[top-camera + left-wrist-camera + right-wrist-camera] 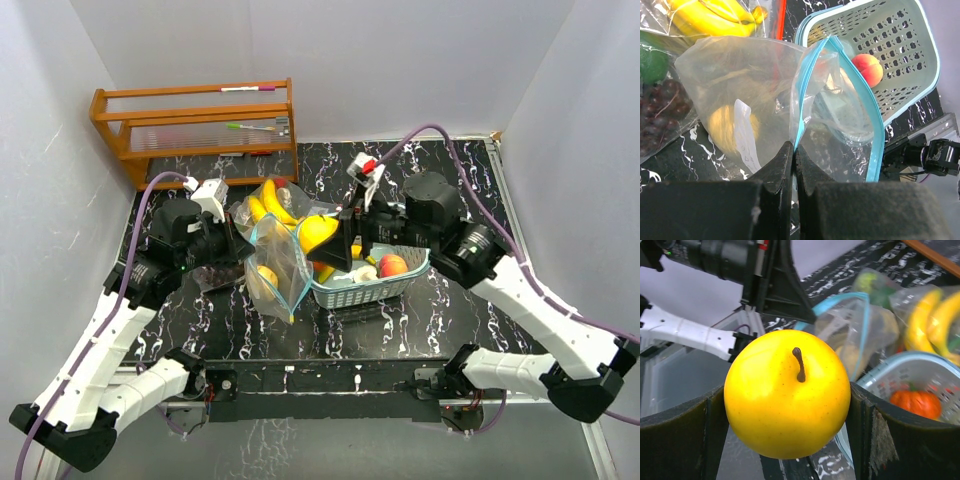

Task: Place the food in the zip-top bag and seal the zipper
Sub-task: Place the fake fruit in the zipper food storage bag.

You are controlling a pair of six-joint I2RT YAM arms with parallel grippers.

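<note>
Beside a pale green basket (372, 285), seen from above, a clear plastic zip-top bag with blue zipper (275, 272) stands open. Left wrist view: the left gripper (794, 152) pinches its rim tightly. Right wrist view: the right gripper (787, 407) clamps a round yellow toy fruit (787, 390) near the bag's mouth.

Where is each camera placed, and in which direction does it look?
Top external: above and behind the bases, looking down at the table; both arms show.
Left wrist: on the left arm, looking along the left gripper, shut on the zip-top bag, toward the basket.
Right wrist: on the right arm, looking past the right gripper, holding a yellow fruit, toward the bag and left arm.
Shared: both wrist views show bag and basket.
</note>
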